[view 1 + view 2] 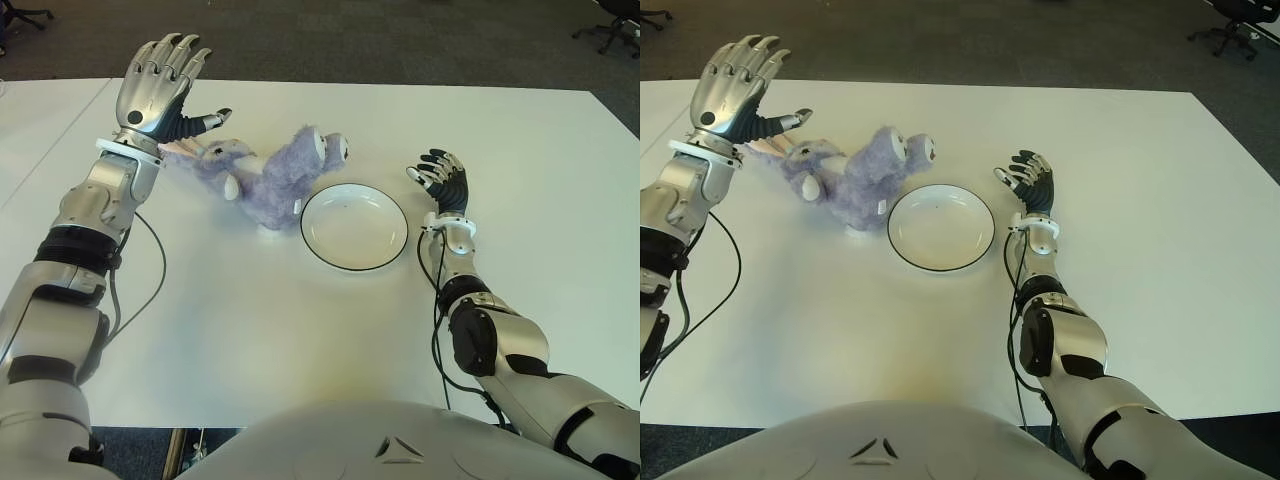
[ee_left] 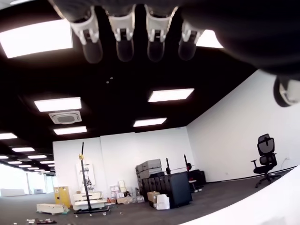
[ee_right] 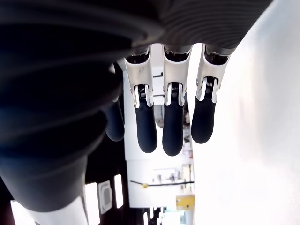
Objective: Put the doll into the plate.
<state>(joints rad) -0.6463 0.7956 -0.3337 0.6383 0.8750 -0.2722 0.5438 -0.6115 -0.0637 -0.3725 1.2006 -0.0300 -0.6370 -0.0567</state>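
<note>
The purple plush doll (image 1: pixel 268 178) lies on the white table (image 1: pixel 250 320) left of centre, just beside the black-rimmed plate (image 1: pixel 354 227). Upper left, the left hand (image 1: pixel 158 82) is spread and empty by the doll's head; the right hand (image 1: pixel 441 180), right of the plate, is relaxed and holds nothing.

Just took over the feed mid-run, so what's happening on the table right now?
The purple doll lies on the white table, just left of the empty plate, not in it. The left hand is raised with fingers spread, beside the doll's far-left end, holding nothing. The right hand shows right of the plate, open and idle.
</note>
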